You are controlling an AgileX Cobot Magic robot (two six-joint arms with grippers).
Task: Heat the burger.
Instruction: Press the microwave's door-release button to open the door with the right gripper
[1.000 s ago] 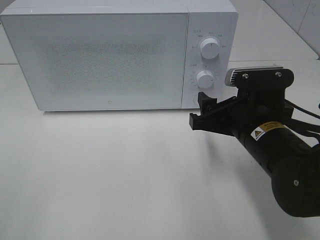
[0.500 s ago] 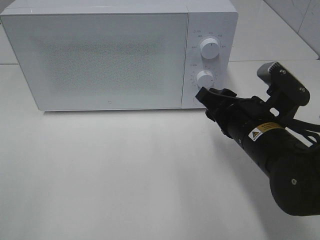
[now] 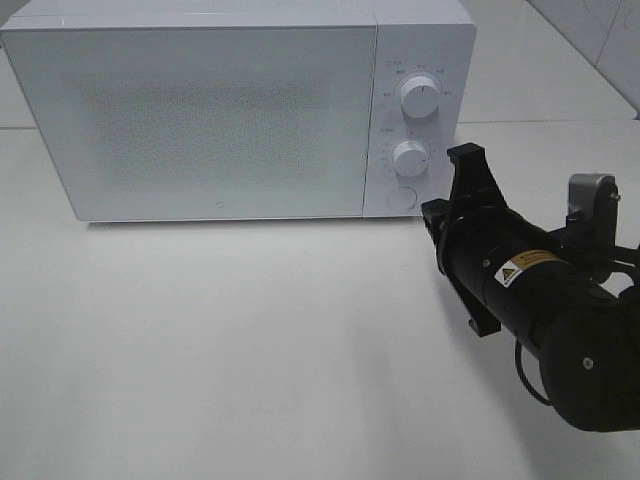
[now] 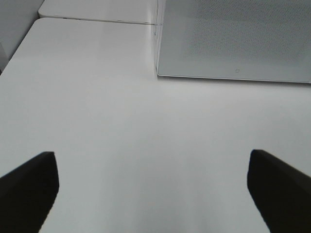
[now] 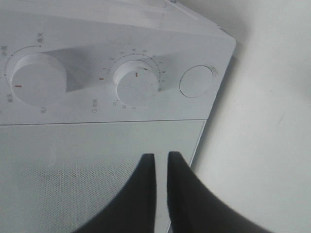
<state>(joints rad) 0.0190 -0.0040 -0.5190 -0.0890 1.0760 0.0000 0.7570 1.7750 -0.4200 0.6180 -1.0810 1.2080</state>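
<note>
The burger is out of view. The white microwave (image 3: 200, 120) stands at the back of the table with its door closed. My right gripper (image 3: 432, 212) hovers just in front of its lower right corner, rolled onto its side. In the right wrist view its fingers (image 5: 158, 160) are drawn together with only a thin slit between them and nothing held. They point at the seam between the door and the control panel, close to the lower knob (image 5: 137, 87) and the round button (image 5: 196, 81). My left gripper (image 4: 151, 155) is open over bare table, short of the microwave (image 4: 233, 39).
The control panel carries an upper knob (image 3: 418, 96), a lower knob (image 3: 410, 157) and a round button (image 3: 401, 198). White tabletop (image 3: 250, 350) spreads in front of the microwave. A tiled wall (image 3: 600, 30) rises at the back right.
My right gripper has rolled about a quarter turn, its fingers have closed, and it has drawn back slightly from the lower knob. The left gripper's state is unchanged.
</note>
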